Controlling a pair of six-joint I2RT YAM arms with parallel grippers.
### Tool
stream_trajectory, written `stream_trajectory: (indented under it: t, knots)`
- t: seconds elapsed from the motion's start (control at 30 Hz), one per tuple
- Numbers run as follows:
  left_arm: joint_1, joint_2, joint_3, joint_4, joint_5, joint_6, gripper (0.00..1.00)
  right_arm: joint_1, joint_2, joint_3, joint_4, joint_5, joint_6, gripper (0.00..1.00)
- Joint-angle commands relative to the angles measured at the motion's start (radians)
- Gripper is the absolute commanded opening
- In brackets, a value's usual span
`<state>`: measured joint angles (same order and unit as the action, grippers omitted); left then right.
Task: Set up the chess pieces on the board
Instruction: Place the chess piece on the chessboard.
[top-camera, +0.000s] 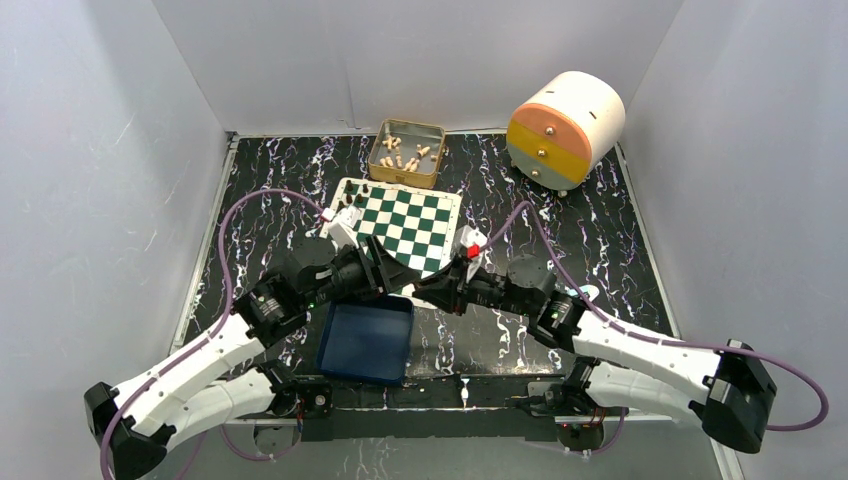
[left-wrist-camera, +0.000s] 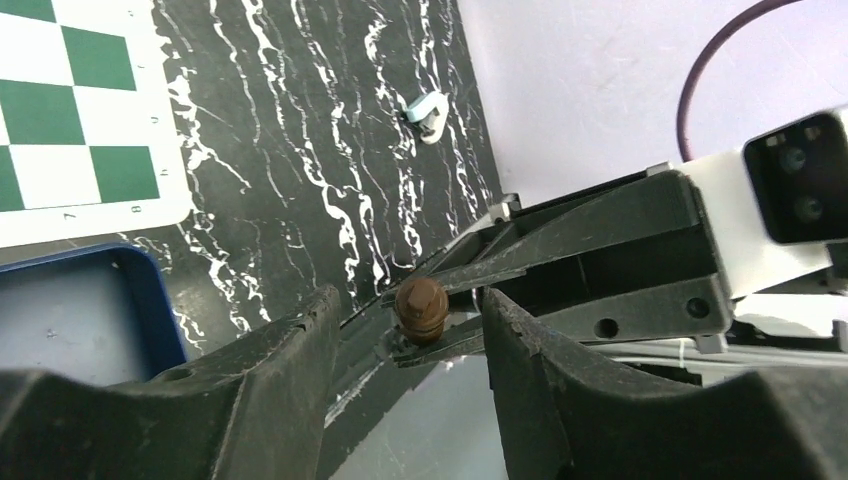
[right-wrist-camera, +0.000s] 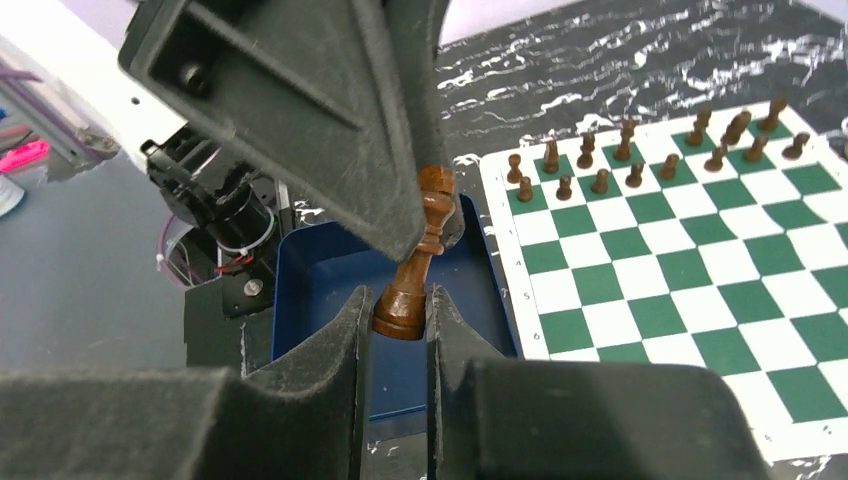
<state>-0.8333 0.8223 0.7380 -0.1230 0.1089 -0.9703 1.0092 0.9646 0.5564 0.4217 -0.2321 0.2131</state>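
Your right fingers (right-wrist-camera: 335, 360) pinch the piece (right-wrist-camera: 425, 235) by its base; left fingers (left-wrist-camera: 290, 360) wide around its head. Looks light, slick: take the stem.

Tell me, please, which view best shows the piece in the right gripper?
Right wrist: the whole piece shows side-on, base in the right gripper. Left wrist shows only its top; overhead it is hidden.

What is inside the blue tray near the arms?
Only bare blue floor shows in the blue tray. Its far edge is covered in the top view by the left gripper and the right gripper, which holds a dark chess piece.
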Motion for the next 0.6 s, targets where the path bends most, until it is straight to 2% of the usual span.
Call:
stream_trajectory:
  t: [0.0, 0.33, 0.57]
  knots:
    - [-0.003, 0.006, 0.12, -0.099, 0.097, 0.075, 0.53, -0.001, -0.063, -0.024, 0.095, -0.091, -0.166, 0.07]
    - [-0.003, 0.021, 0.239, -0.268, 0.11, 0.142, 0.47, -0.001, -0.104, -0.046, 0.126, -0.154, -0.212, 0.08]
    - [-0.003, 0.064, 0.256, -0.297, 0.161, 0.171, 0.4, -0.001, -0.102, -0.046, 0.133, -0.163, -0.212, 0.07]
